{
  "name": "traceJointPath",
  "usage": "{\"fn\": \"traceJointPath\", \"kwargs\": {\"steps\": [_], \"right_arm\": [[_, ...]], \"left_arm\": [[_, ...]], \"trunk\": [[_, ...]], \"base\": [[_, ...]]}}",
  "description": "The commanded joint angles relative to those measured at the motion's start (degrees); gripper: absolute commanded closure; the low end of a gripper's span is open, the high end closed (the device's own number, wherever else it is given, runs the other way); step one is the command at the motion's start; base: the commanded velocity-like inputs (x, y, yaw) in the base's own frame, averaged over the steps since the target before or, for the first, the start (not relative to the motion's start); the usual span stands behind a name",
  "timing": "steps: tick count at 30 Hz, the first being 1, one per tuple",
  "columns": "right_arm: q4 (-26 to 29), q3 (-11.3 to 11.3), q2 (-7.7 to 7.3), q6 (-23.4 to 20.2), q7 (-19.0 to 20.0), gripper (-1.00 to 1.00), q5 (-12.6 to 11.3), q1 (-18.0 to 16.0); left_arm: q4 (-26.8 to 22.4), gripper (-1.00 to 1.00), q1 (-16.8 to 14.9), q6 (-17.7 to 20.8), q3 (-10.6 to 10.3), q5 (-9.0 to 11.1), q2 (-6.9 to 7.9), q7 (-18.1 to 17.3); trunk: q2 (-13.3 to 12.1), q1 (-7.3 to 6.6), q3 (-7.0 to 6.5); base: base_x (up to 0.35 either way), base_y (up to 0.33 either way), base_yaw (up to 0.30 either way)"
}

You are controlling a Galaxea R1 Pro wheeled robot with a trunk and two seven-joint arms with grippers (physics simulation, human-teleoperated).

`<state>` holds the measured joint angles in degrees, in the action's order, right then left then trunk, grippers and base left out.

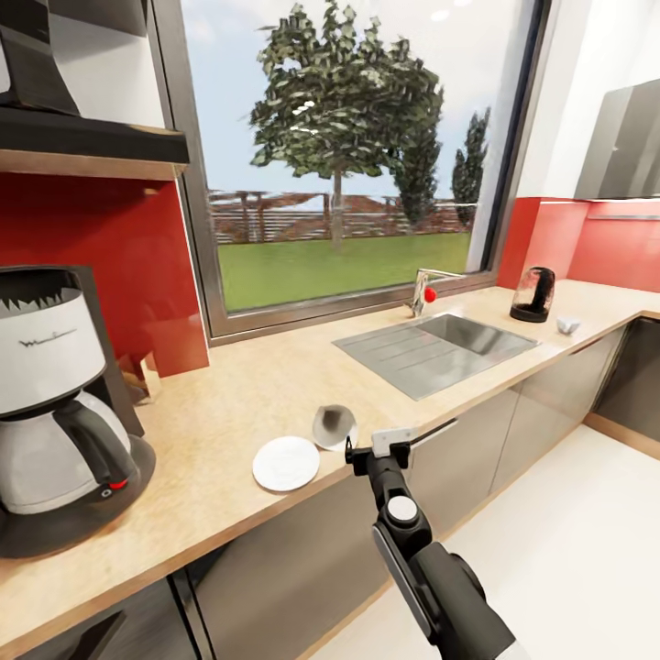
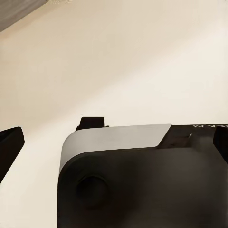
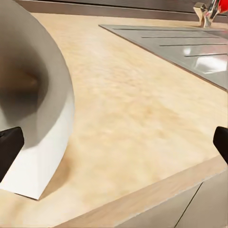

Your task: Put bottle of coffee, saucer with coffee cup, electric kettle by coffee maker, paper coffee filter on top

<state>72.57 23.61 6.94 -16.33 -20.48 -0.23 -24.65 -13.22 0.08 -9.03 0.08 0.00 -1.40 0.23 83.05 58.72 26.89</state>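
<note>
The right gripper (image 1: 378, 449) hovered at the front edge of the kitchen countertop (image 1: 229, 412), its fingers spread apart and empty, beside the paper coffee filter (image 1: 333, 425), which lay on its side just by the saucer (image 1: 286, 463). To take it cleanly, I'd say close lightly on the cone's thin wall. The forearm reached forward, level. The coffee maker (image 1: 55, 403) stood left; the electric kettle (image 1: 533, 294) far beyond the sink (image 1: 435, 346). The left gripper's state I couldn't tell.

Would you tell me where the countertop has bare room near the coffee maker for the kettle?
Bare countertop lies between the coffee maker and the sink, toward the window. The front edge is crowded: saucer, paper filter and right gripper.
</note>
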Motion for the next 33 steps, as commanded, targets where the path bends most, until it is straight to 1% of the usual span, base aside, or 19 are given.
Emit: {"fn": "traceJointPath", "kwargs": {"steps": [1,9,17,33], "right_arm": [[-0.02,0.12,-0.01,-0.38,-0.35,-1.0,-0.02,-0.07],[-0.56,0.12,0.0,-0.43,-0.35,-1.0,-0.03,-0.71],[-2.59,0.12,0.04,-0.37,-0.31,-1.0,-0.03,-1.6],[-3.58,0.12,0.18,-0.24,-0.27,-1.0,-0.08,-1.72]], "left_arm": [[-0.05,-1.0,0.01,-0.11,0.01,0.0,-0.01,0.01],[-0.05,-1.0,0.01,-0.11,0.01,0.0,-0.01,-0.02],[-0.05,-1.0,0.01,-0.11,0.01,0.0,-0.01,-0.03],[-0.05,-1.0,0.01,-0.11,0.01,0.0,-0.01,0.03]], "trunk": [[0.03,0.01,0.05],[0.03,0.01,0.05],[0.03,0.01,0.05],[0.03,0.01,0.05]], "base": [[0.041,0.0,0.0],[0.031,0.017,0.0],[0.057,0.041,0.0],[0.048,0.033,0.0]]}}
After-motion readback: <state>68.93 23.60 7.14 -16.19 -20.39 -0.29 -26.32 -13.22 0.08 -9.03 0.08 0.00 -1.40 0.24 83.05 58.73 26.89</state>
